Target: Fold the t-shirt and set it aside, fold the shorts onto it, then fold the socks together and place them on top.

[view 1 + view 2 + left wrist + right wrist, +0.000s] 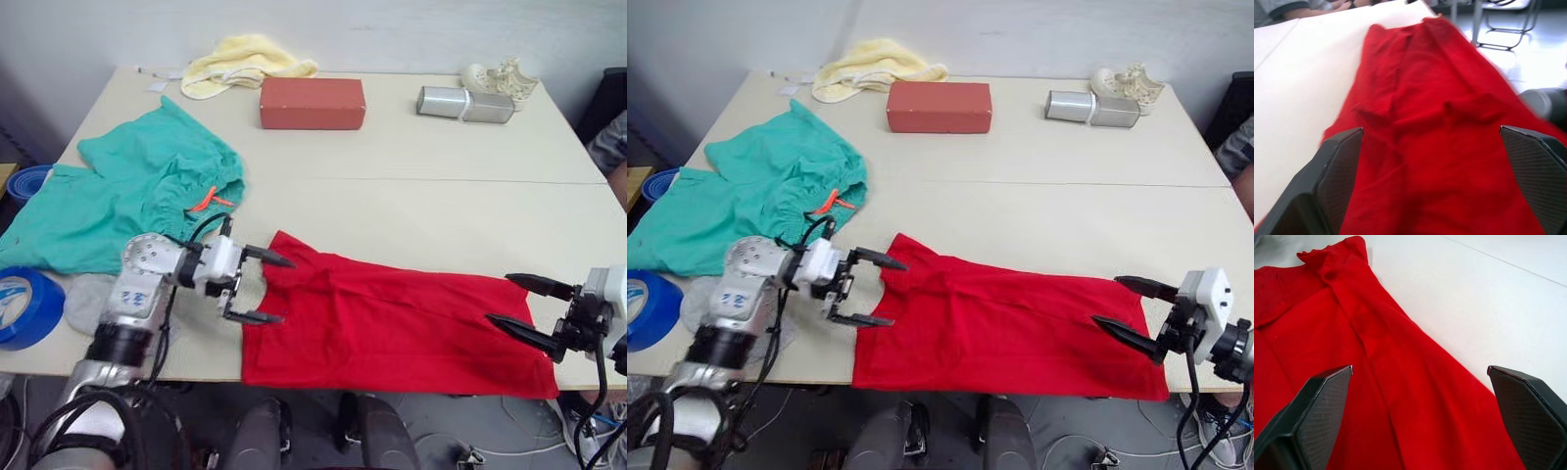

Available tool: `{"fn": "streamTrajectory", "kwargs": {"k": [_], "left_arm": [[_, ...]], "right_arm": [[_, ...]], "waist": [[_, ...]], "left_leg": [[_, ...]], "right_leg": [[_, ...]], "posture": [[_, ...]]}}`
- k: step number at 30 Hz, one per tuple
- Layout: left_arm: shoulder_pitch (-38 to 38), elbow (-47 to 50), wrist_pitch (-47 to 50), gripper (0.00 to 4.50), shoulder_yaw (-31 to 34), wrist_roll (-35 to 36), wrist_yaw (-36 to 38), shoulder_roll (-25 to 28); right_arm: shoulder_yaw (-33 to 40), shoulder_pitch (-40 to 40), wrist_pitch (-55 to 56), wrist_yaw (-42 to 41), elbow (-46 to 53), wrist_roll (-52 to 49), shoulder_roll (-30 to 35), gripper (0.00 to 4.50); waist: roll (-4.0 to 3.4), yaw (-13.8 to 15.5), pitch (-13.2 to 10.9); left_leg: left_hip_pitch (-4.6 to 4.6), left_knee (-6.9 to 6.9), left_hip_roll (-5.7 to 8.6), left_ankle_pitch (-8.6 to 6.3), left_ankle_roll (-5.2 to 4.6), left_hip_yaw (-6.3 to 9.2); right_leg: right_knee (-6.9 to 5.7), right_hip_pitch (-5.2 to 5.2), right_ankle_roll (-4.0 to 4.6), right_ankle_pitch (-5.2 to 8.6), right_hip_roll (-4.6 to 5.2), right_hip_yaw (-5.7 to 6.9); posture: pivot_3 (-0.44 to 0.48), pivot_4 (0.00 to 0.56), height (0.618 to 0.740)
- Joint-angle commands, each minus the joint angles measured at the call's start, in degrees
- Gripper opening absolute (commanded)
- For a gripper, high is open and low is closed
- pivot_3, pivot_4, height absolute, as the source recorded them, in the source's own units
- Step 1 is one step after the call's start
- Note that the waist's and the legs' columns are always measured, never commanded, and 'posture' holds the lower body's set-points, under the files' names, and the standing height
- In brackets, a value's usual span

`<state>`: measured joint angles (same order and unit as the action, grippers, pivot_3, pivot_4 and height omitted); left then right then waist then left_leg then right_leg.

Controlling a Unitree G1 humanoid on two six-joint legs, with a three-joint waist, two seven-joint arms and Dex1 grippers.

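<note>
The red t-shirt (392, 328) lies folded lengthwise along the table's front edge. My left gripper (272, 289) is open at the shirt's left end, its fingers (1334, 169) straddling the cloth without closing on it. At the shirt's right end my right gripper (521, 305) is open too, fingers (1320, 406) spread just above the fabric. The teal shorts (137, 191) with an orange drawstring lie spread at the left of the table. A grey sock (88, 299) peeks out at the front left, partly hidden behind my left arm.
A red box (312, 103) and a pale yellow towel (240, 64) sit at the back. A silver case (465, 103) and a white object (505, 78) are back right. Blue tape rolls (24, 304) sit at the left edge. A person's arm (612, 147) shows at far right.
</note>
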<state>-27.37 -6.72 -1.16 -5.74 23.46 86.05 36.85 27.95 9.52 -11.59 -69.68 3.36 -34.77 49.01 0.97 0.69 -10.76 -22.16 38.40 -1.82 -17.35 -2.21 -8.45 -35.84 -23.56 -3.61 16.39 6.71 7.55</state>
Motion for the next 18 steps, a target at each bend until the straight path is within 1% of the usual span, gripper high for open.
{"fn": "streamTrajectory", "kwargs": {"k": [1,3,7,9,11,14,18], "left_arm": [[0.2,3.32,2.36,4.47,-0.79,1.74,2.72,0.83],[-2.01,0.36,1.43,4.47,-0.8,0.0,-1.18,-1.34],[-6.85,-4.78,5.16,4.47,-0.13,-0.76,-9.2,-6.81],[-9.01,-6.32,7.76,4.47,0.21,-0.05,-11.35,-9.1],[-10.61,-7.24,10.23,4.47,0.46,0.5,-12.3,-10.21],[-13.63,-11.69,10.55,3.86,0.21,-2.29,-16.44,-11.97],[-16.86,-17.79,8.71,2.59,-1.19,-6.35,-21.19,-15.22]], "right_arm": [[1.14,-0.53,-0.66,0.06,2.36,-1.15,0.42,4.5],[0.54,-0.76,-0.99,0.55,2.92,-0.99,-0.07,4.5],[-0.41,-1.14,-1.5,1.68,3.69,-0.65,-1.02,4.5],[-0.73,-1.26,-1.72,2.0,4.12,-0.62,-1.3,4.5],[-0.76,-1.57,-1.75,2.15,4.38,-0.75,-1.55,4.5],[-0.82,-2.62,-0.72,2.23,4.58,-0.75,-2.35,4.5],[-2.13,-3.53,1.25,1.66,4.66,0.73,-2.95,4.5]], "waist": [[-0.03,0.2,0.02],[-0.05,0.62,0.02],[-0.04,0.94,0.02],[-0.04,0.83,0.02],[-0.04,0.7,0.02],[-0.04,0.43,0.02],[-0.04,0.54,0.02]], "left_leg": [[0.03,0.01,0.01,0.0,0.0,0.0],[0.02,0.02,0.04,0.0,-0.01,0.0],[-0.08,0.13,0.08,-0.05,-0.11,0.06],[-0.09,0.17,0.08,-0.08,-0.15,0.05],[-0.11,0.19,0.07,-0.07,-0.14,0.03],[-0.09,0.19,0.03,-0.05,-0.09,-0.02],[-0.06,0.26,0.04,-0.03,-0.08,-0.01]], "right_leg": [[-0.02,0.02,0.0,0.0,0.0,0.0],[-0.02,0.02,0.0,0.0,0.0,0.0],[0.0,0.03,-0.05,-0.03,0.01,0.01],[-0.01,0.04,-0.07,-0.04,0.01,0.02],[-0.01,0.03,-0.07,-0.04,-0.01,0.02],[-0.01,0.02,-0.07,-0.04,-0.08,0.03],[-0.06,0.04,-0.07,-0.04,-0.08,0.02]], "posture": [[0.0,0.15,0.74],[0.0,0.15,0.74],[0.0,0.15,0.74],[0.0,0.15,0.74],[0.0,0.15,0.74],[0.0,0.15,0.74],[0.0,0.15,0.74]]}}
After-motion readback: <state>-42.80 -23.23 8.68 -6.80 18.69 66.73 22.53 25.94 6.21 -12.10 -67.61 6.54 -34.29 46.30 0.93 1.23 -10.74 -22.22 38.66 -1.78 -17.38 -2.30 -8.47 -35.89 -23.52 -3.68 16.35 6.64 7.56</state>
